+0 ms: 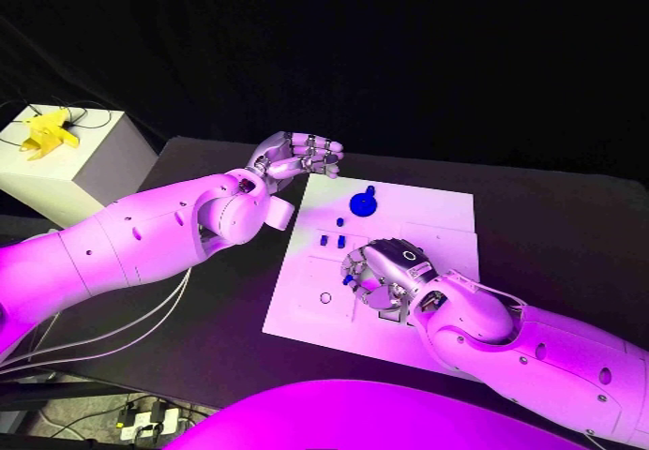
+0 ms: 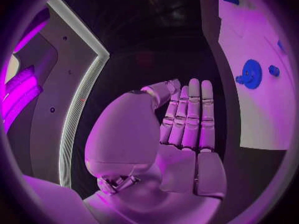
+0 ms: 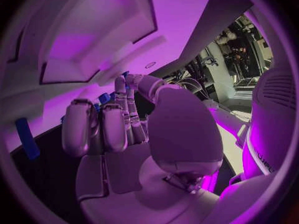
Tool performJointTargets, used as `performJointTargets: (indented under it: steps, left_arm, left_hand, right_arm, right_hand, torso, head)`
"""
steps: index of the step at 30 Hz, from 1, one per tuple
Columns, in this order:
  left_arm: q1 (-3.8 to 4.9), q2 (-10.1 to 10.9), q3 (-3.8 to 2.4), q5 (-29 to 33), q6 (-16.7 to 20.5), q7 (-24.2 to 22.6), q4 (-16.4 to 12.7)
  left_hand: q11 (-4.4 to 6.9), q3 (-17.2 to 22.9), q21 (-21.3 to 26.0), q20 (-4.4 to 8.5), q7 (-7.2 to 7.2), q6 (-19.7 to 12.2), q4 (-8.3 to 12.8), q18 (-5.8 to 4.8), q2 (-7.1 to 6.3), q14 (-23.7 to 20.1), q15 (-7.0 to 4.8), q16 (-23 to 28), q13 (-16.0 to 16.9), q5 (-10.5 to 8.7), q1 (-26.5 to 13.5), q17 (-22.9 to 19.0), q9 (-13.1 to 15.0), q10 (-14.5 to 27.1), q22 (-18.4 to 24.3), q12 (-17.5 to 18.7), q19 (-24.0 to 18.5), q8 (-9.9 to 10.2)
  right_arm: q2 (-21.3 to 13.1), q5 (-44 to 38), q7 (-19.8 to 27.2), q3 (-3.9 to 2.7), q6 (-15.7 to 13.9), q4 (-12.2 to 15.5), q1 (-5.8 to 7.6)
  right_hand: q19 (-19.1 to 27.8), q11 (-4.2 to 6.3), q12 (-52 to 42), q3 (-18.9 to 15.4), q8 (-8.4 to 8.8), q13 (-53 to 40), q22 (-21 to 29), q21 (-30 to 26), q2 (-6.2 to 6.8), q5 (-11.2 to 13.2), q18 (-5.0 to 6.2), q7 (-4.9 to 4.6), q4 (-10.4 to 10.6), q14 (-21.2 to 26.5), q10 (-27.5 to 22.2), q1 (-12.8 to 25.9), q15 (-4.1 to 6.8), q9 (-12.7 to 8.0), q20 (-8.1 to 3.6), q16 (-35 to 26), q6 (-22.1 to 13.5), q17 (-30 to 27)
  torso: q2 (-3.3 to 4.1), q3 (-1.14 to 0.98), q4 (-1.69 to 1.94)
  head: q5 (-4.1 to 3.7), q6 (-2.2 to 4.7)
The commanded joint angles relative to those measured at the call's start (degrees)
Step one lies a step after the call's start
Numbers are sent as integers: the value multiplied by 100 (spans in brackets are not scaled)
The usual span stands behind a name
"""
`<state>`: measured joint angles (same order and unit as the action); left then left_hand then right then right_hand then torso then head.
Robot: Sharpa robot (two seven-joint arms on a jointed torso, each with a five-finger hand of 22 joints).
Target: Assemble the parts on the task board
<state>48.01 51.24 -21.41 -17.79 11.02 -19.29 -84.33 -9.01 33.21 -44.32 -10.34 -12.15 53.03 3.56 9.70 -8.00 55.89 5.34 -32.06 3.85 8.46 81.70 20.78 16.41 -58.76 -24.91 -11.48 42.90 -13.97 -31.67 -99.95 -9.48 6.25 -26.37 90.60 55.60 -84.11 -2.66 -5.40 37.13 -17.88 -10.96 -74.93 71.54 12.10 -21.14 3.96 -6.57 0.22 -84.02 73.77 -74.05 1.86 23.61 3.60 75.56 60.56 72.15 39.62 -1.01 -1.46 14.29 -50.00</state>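
Over the task board [image 1: 433,211], right robot hand [image 1: 385,272] pinches a blue part [image 3: 122,87] (no legible writing).

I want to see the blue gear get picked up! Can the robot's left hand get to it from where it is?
Probably yes. The left hand hovers at the task board's far left corner holding nothing, and the blue gear lies close by with nothing between them.

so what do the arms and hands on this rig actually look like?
Two smooth white arms with rounded shells, bulbous joints and small dark screw holes. The left arm has thin pale cables hanging beneath it. The left hand and right hand are silver metal, with segmented fingers and a large domed thumb base. A small label is visible at the right wrist.
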Motion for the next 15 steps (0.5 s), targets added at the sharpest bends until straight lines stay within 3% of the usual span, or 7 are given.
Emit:
performJointTargets:
  steps: [1,9,15]
  left_arm:
    - [1,-5,-4,42,-102,-20,-16]
    - [1,-7,-4,52,-105,-20,-24]
    - [1,1,-4,54,-107,-17,-30]
  left_hand:
    - [-2,-13,-22,-8,-15,-7,34,18,-16,-17,3,-23,3,0,-63,8,-1,29,-9,-28,-38,0]
    - [-2,-13,-22,-10,-15,-8,35,19,-16,-19,4,-23,3,-1,-66,8,-1,32,-9,-29,-41,-2]
    - [-2,-13,-22,-10,-15,-8,35,19,-16,-19,4,-23,3,-1,-66,8,-1,32,-9,-29,-41,-2]
  right_arm:
    - [21,-92,14,7,212,20,-11]
    - [55,-214,-88,16,569,40,-11]
    - [58,-276,-147,21,633,38,-10]
  right_hand:
    - [-208,3,61,-33,-6,-4,-546,13,-32,158,-52,-3,-39,-267,26,30,18,15,-18,11,26,-15]
    - [-182,-39,155,-80,44,0,-529,-50,0,476,-43,-24,-32,-247,-99,131,-16,13,11,2,-11,-59]
    - [-168,-61,172,-80,85,5,-512,-91,25,525,-36,-43,-17,-237,-163,170,-32,-3,26,-10,-54,-83]
  torso:
    - [1,2,3]
    - [-4,5,-1]
    - [-1,2,2]
  head:
    - [-9,0]
    - [-35,0]
    - [-22,0]
